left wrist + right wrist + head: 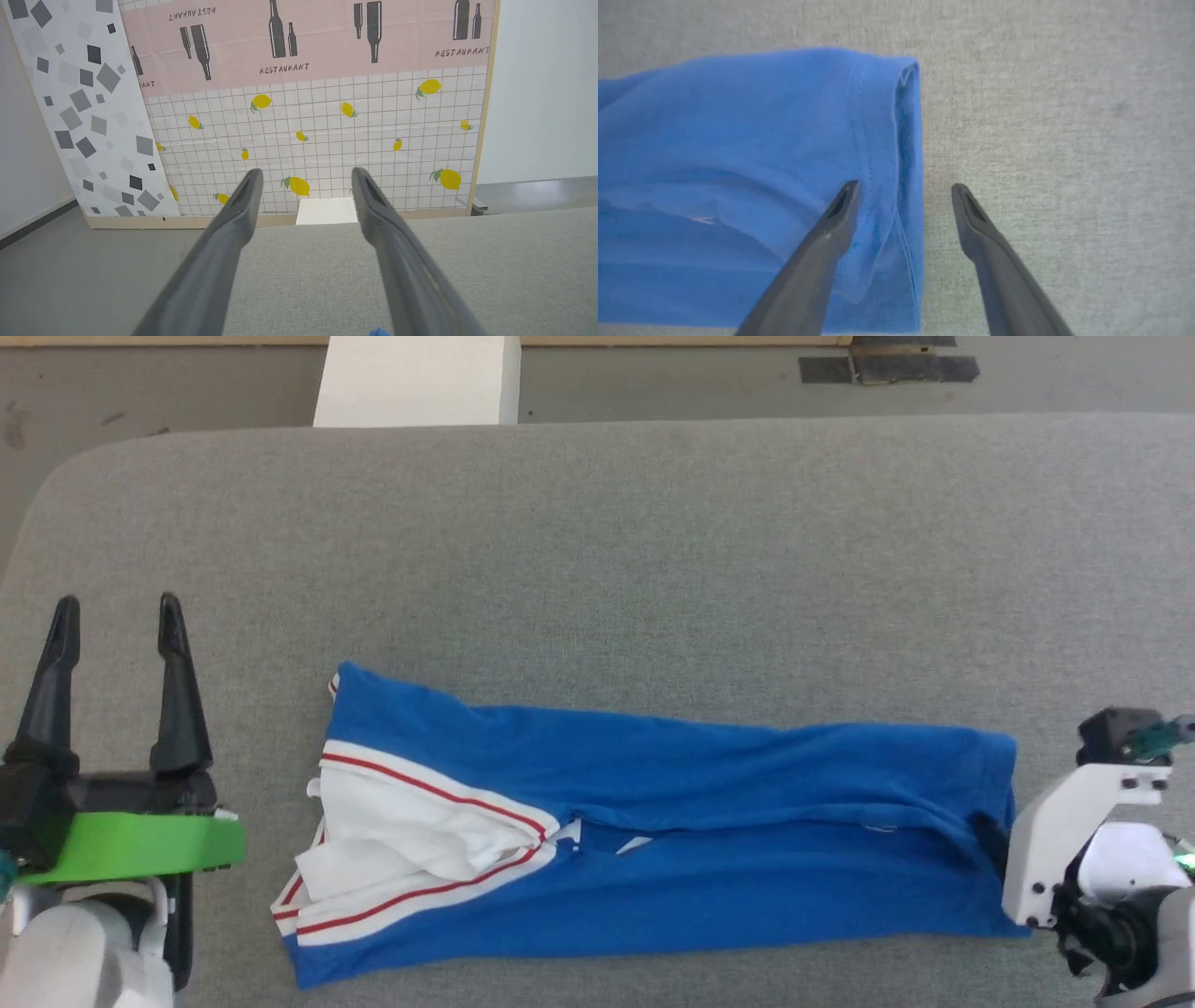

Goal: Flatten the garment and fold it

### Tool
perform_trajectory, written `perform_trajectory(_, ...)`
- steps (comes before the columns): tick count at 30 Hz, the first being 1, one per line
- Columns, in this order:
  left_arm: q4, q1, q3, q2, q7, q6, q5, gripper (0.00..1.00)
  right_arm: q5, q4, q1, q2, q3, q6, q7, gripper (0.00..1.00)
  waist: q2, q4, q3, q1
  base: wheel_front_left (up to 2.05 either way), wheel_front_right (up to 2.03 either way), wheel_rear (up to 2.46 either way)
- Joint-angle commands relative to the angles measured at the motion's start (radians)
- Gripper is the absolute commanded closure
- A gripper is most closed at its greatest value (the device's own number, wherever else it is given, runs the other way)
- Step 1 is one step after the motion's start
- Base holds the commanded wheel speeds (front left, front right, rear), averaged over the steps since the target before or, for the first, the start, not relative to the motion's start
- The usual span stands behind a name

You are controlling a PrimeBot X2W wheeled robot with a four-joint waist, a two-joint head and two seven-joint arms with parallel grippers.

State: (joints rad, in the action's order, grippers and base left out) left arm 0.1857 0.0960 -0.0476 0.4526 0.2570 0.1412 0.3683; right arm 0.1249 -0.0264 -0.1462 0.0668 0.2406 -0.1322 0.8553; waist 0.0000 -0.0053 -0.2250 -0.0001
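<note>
The left gripper [118, 607] points forward near the left edge of the table [653, 523], fingers spread wide; the right gripper [906, 186] points down, fingers apart.

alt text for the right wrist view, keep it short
The right gripper, jaws open, straddles the stitched end of a blue garment lying on a grey fabric surface: one jaw over cloth, the other over bare surface.

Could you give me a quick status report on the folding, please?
Left gripper jaws open, aside. Right gripper jaws open, straddling hem of royal-blue jersey T-shirt, folded lengthwise, white sleeve bunched. Nothing in the way.
</note>
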Motion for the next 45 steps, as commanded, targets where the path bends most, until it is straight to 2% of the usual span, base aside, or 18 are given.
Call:
perform_trajectory(1, 0.008, 0.013, 0.014, -0.027, 0.004, -0.014, -0.028, 0.00, -0.018, -0.019, -0.009, -0.005, -0.002, 0.002, 0.015, 0.00, 0.0000, 0.016, -0.019, 0.0001, 0.00, 0.00, 0.00)
perform_trajectory(8, -0.017, -0.018, 0.082, -0.127, 0.005, -0.092, -0.073, 0.00, -0.038, -0.098, -0.019, -0.012, -0.007, 0.002, 0.022, 0.00, 0.0000, 0.018, -0.034, 0.0001, 0.00, 0.00, 0.00)
perform_trajectory(9, -0.020, -0.021, 0.093, -0.140, 0.005, -0.103, -0.077, 0.00, -0.032, -0.108, -0.022, -0.013, -0.011, 0.002, 0.026, 0.73, 0.0000, 0.017, -0.034, 0.0001, 0.00, 0.00, 0.00)
perform_trajectory(10, -0.024, -0.023, 0.101, -0.149, 0.005, -0.112, -0.080, 0.00, -0.026, -0.113, -0.025, -0.013, -0.012, 0.002, 0.025, 0.98, 0.0000, 0.016, -0.034, 0.0001, 0.00, 0.00, 0.00)
perform_trajectory(13, -0.030, -0.022, 0.124, -0.180, 0.005, -0.141, -0.095, 0.00, -0.010, -0.112, -0.037, -0.011, -0.003, 0.002, 0.031, 1.00, 0.0000, 0.015, -0.036, 0.0001, 0.00, 0.00, 0.00)
perform_trajectory(15, -0.033, -0.013, 0.150, -0.208, 0.005, -0.172, -0.119, 0.00, -0.005, -0.100, -0.059, 0.037, 0.045, 0.002, 0.037, 1.00, 0.0000, 0.014, -0.038, 0.0001, 0.00, 0.00, 0.00)
perform_trajectory(21, -0.031, 0.000, 0.182, -0.241, 0.005, -0.207, -0.148, 0.00, -0.043, -0.105, -0.090, 0.117, 0.159, 0.002, 0.050, 1.00, 0.0000, 0.017, -0.039, 0.0001, 0.00, 0.00, 0.00)
perform_trajectory(26, -0.036, 0.000, 0.195, -0.266, 0.005, -0.229, -0.165, 0.00, -0.064, -0.076, -0.090, 0.159, 0.168, 0.002, 0.067, 1.00, 0.0000, 0.022, -0.027, 0.0001, 0.00, 0.00, 0.00)
perform_trajectory(32, -0.033, -0.014, 0.209, -0.295, 0.005, -0.244, -0.183, 0.00, 0.001, 0.136, -0.017, 0.201, 0.047, 0.002, 0.171, 1.00, 0.0000, 0.025, 0.002, 0.0001, 0.00, 0.00, 0.00)
perform_trajectory(37, -0.021, -0.026, 0.217, -0.317, 0.005, -0.252, -0.196, 0.00, 0.063, 0.343, 0.045, 0.187, -0.082, 0.002, 0.291, 1.00, 0.0000, 0.024, 0.016, 0.0001, 0.00, 0.00, 0.00)
perform_trajectory(41, -0.022, -0.025, 0.209, -0.327, 0.005, -0.258, -0.203, 0.00, 0.104, 0.392, 0.043, 0.154, -0.182, 0.002, 0.306, 1.00, 0.0000, 0.037, 0.017, 0.0001, 0.00, 0.00, 0.00)
perform_trajectory(45, -0.020, -0.020, 0.202, -0.334, 0.005, -0.263, -0.202, 0.00, 0.126, 0.352, 0.010, 0.081, -0.267, 0.002, 0.259, 1.00, 0.0000, 0.064, 0.006, 0.0001, 0.00, 0.00, 0.00)
